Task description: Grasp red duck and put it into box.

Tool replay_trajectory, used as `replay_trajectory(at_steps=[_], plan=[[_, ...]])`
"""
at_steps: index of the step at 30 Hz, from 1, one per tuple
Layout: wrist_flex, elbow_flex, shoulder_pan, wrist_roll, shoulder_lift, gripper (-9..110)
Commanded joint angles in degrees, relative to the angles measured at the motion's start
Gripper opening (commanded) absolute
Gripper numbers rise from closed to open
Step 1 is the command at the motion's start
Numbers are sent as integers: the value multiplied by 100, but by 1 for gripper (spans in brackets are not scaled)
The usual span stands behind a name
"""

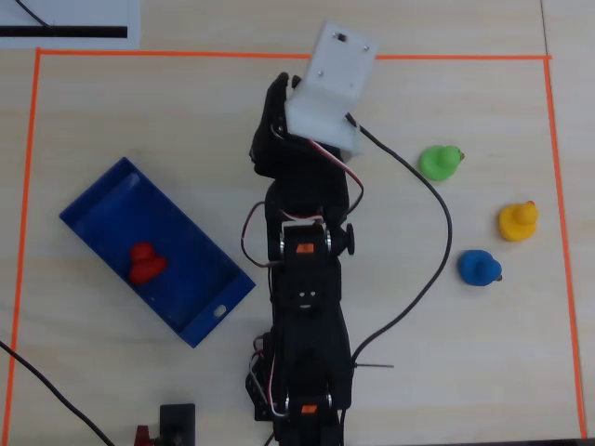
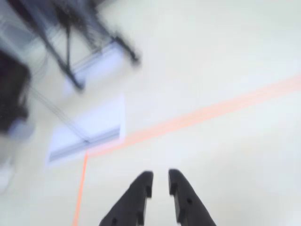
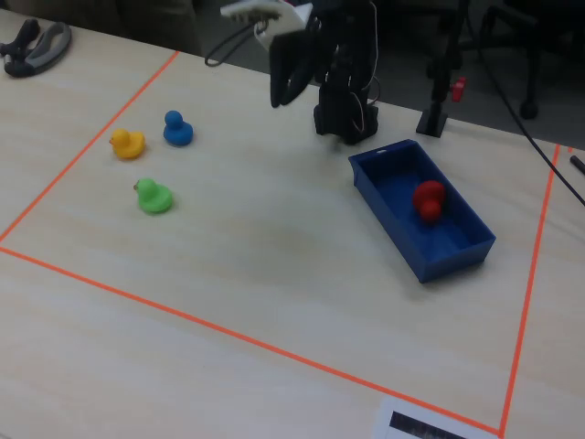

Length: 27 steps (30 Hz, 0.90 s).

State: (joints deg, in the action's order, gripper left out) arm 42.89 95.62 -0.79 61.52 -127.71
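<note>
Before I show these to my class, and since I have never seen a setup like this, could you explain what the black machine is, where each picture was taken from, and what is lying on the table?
The black machine is a small robot arm bolted to a table, with a two-finger tool at its tip. One picture looks straight down from above, one comes from a camera riding on the arm's wrist, and one from a camera standing across the table.

Orange tape marks a work area. Inside it sits a blue box with the red duck already lying in it. On the other side of the arm stand a green duck, a yellow duck and a blue duck.

The tool holds nothing: in the wrist view its fingers are slightly apart, with bare table between them.
</note>
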Motion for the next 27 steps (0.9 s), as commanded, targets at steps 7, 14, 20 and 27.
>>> replay_trajectory(at_steps=[7, 14, 20, 27], plan=[[-5212, 5440, -158, 2364, -3586, 0], [-7409, 8130, -70, 2760, -4816, 0], [-6073, 8262, -246, 2540, -5440, 0], [-1951, 8262, -334, 1986, -6196, 0]])
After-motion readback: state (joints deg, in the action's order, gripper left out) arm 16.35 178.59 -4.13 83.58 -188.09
